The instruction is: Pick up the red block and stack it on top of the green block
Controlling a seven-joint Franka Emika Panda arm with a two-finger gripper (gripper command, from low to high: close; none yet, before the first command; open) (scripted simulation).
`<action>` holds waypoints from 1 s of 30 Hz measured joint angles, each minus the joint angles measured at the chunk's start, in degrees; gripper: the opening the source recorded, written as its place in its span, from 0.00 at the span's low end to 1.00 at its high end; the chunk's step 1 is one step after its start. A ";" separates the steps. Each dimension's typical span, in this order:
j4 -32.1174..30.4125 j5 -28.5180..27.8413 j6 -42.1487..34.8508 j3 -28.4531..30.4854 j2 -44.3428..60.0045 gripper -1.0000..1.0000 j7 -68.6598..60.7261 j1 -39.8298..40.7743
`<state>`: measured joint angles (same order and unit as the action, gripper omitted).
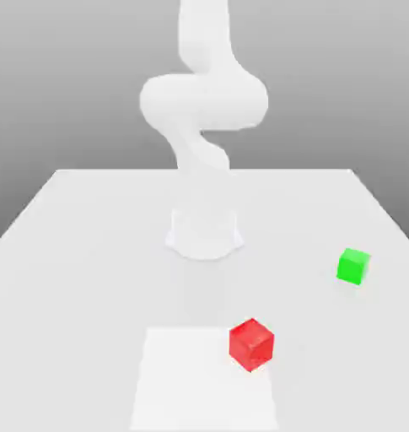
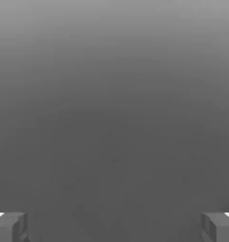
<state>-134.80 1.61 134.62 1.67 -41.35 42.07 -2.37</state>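
The red block [image 1: 251,343] rests on the white table [image 1: 64,253] toward the front, a little to the exterior view's right of centre. Farther back, toward the exterior view's right, sits the green block [image 1: 353,266], well apart from the red one. In the hand view my gripper [image 2: 114,228] is open: its two grey fingertips [image 2: 10,227] stand far apart with nothing between them, and plain grey lies behind them. The white arm [image 1: 203,101] rises from its base [image 1: 204,232] behind both blocks and runs out of the top of the picture.
A paler square patch [image 1: 191,380] marks the table's front; the red block overlaps its corner on the exterior view's right. The arm's round base stands mid-table. The table's far edge runs behind the base.
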 joint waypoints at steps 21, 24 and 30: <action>-25.23 -1.26 27.92 2.19 43.42 0.50 -22.69 -13.17; -24.68 -0.50 31.78 1.79 47.92 0.50 -23.47 -12.86; -23.89 0.99 37.78 -0.04 55.03 0.00 -24.42 -11.39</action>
<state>-158.69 2.60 172.40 1.63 13.68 17.66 -13.76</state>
